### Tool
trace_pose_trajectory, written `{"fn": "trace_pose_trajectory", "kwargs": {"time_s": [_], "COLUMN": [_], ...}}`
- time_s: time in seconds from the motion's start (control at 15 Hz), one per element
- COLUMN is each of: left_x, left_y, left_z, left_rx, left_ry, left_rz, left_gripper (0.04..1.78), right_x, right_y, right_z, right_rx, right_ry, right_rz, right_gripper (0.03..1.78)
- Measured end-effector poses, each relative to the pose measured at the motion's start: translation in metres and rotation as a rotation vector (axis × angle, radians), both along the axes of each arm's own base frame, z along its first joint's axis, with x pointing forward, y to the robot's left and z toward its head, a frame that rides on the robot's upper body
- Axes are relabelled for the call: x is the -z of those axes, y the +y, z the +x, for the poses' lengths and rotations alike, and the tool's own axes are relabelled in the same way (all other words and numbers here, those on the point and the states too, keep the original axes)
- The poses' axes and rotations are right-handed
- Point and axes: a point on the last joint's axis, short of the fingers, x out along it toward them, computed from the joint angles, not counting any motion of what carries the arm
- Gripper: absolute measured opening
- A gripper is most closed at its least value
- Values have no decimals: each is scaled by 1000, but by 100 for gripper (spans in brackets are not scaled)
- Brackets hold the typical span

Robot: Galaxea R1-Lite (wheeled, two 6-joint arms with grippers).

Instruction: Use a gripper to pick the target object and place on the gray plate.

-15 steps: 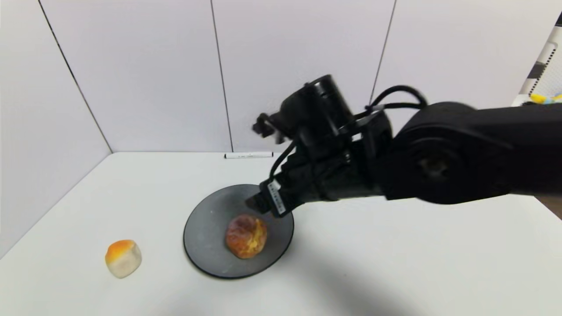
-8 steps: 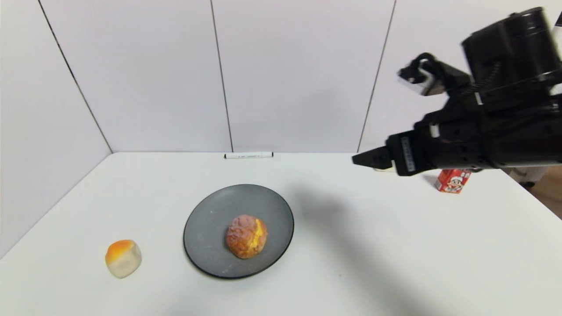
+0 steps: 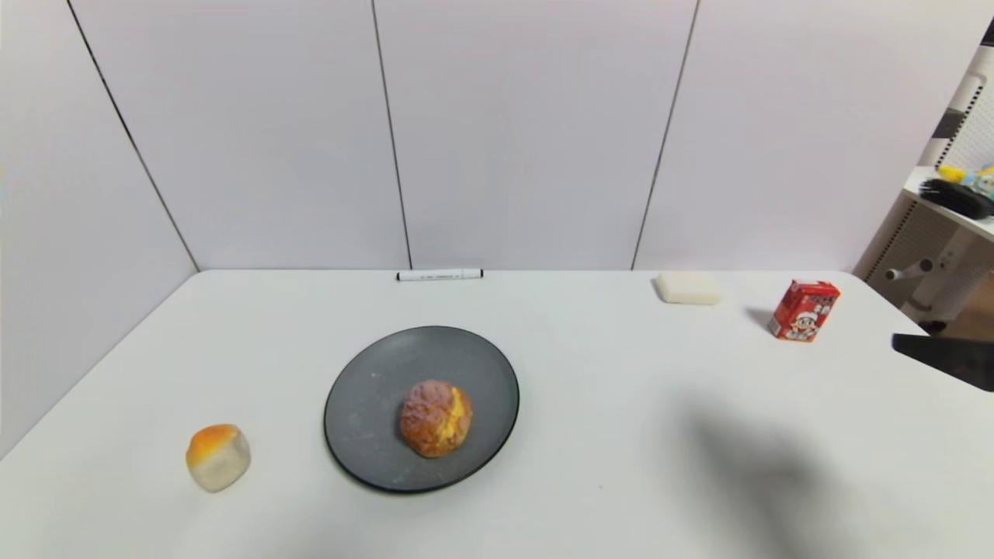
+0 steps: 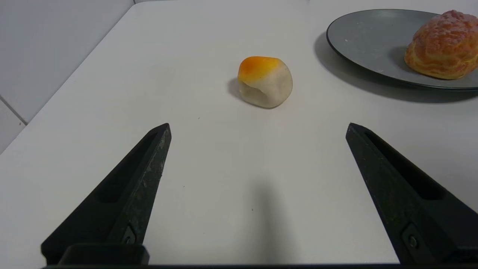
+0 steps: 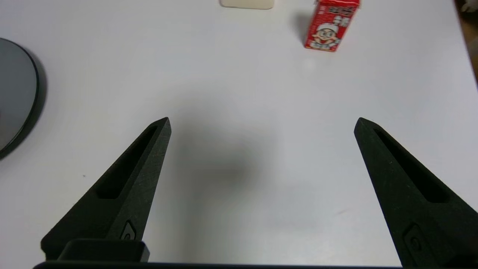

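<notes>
Resting on the large round dark gray plate (image 3: 365, 404), slightly toward its right and near side, the round golden-brown cream puff with its crackled crust and yellow split (image 3: 436, 417) sits upright and free of any grip. I judge the placing step done: the puff is on the plate and nothing of mine touches it.

My right gripper (image 5: 261, 123) hangs over bare white table (image 3: 660, 466), well apart from the plate, whose dark rim shows only at the edge of my right wrist view. Its jaws stand wide apart and hold nothing. In the head view only a dark sliver of that arm shows at the far right edge. Beyond it stand a small red drink carton with a cartoon face (image 5: 331, 24) and a pale flat rectangular block (image 3: 686, 287).

My left gripper (image 4: 257, 127) is parked low over the near left part of the table, jaws likewise spread and empty, pointing toward the small pale cube-shaped bun with an orange top (image 4: 265, 81), which lies clear of the plate and is not my target.

What is left, as I judge it, is little: bring the right arm to rest clear of the table, keeping away from the carton, and leave the puff undisturbed. A black-and-white marker (image 3: 439, 274) lies against the back wall.
</notes>
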Motion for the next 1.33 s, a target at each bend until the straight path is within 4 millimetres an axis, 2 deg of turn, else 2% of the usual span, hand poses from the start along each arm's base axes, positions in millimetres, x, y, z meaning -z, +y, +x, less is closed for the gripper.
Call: {"fn": "trace_pose_trajectory", "kwargs": {"time_s": [0.27,0.53,1.13,1.33], "left_x": [0,0,0,0], "left_y": [0,0,0,0], "left_z": [0,0,0,0], "left_rx": [0,0,0,0], "left_ry": [0,0,0,0], "left_rz": [0,0,0,0], "left_gripper": [169,169,169,169], "right_x": [35,61,107,132], "right_y": [-10,-14,-15,-15], "right_z": [-53,-85,-118,-123], "right_rx": [42,75,126,122], "right_ry": [-163,-294,-373,-383], "right_rz": [9,-9,-41,-79], "right_gripper": [169,169,169,169]}}
